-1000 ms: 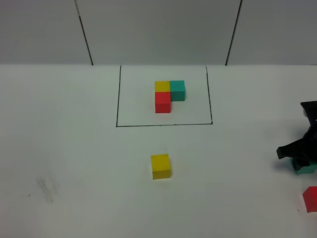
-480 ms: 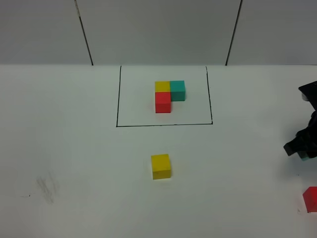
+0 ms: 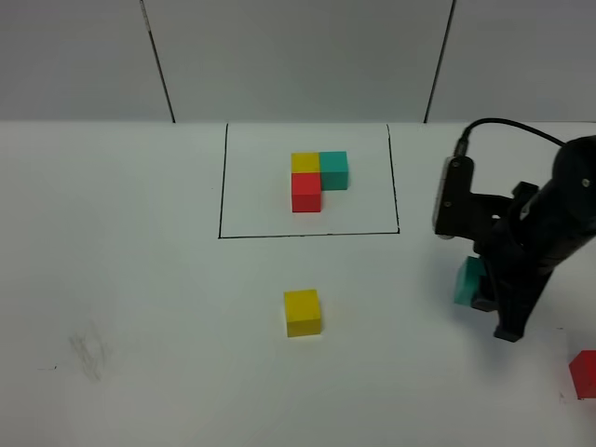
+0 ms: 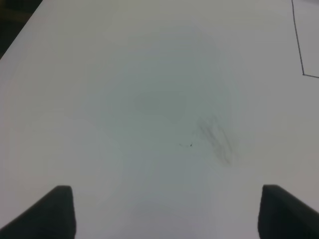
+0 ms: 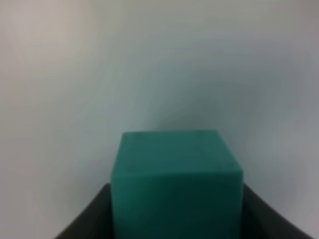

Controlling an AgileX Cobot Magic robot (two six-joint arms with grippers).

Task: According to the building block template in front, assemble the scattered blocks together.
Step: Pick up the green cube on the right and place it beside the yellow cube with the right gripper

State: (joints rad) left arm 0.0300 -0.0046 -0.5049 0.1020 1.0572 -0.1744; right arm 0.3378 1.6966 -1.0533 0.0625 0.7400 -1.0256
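Observation:
The building block template [image 3: 318, 179] is an L of yellow, teal and red cubes inside a thin black outline at the back centre. A loose yellow cube [image 3: 303, 312] sits in front of it. A loose red cube [image 3: 584, 373] lies at the right edge. My right gripper [image 3: 480, 284] is shut on the loose teal cube [image 3: 467, 280] and holds it above the table, right of the yellow cube. The teal cube fills the right wrist view [image 5: 175, 181] between the fingers. My left gripper [image 4: 164, 211] is open over bare table; it is out of the exterior high view.
The white table [image 3: 140, 279] has a grey smudge [image 3: 88, 352] at the front left, also in the left wrist view [image 4: 217, 139]. A corner of the black outline [image 4: 298, 45] shows there too. A grey panelled wall stands behind the table.
My right arm has swung in from the right edge toward the middle, carrying the teal cube up off the table. The yellow and red cubes have not moved.

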